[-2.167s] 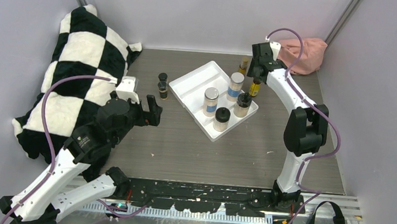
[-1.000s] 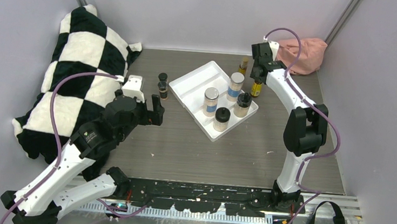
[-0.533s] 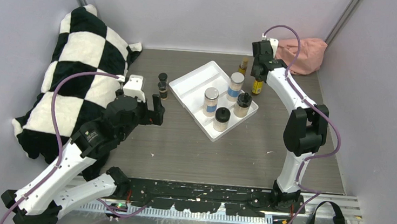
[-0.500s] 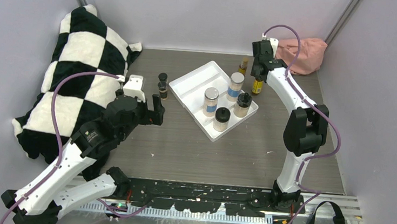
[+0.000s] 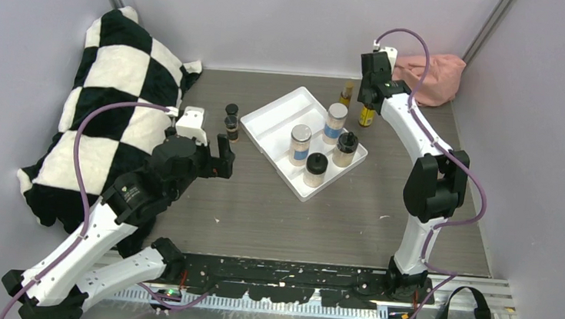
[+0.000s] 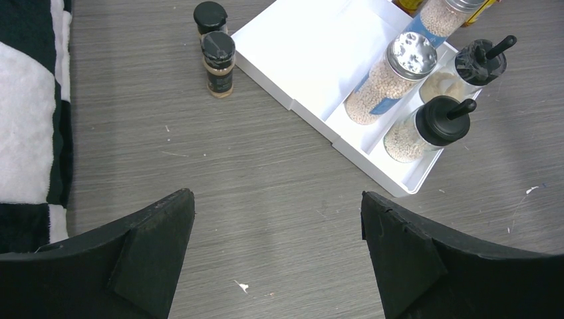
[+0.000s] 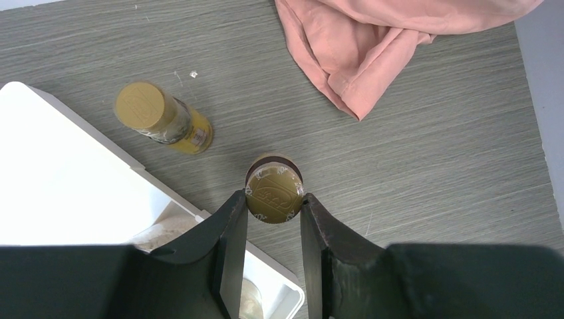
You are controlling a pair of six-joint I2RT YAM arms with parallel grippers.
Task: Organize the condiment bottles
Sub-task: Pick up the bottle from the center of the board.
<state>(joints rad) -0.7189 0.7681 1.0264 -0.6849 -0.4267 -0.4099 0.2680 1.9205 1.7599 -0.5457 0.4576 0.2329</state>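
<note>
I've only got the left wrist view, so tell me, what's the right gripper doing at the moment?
Observer: The right gripper is closed on the gold cap of an amber bottle, just outside the white tray.
Operator: And the other amber one, where is that?
Observer: The second amber bottle stands ungripped by the same tray edge, further back.

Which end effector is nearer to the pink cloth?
Right. The right end effector, gripping an amber bottle, is close by the pink cloth; the left end effector sits beyond the white tray.
</note>
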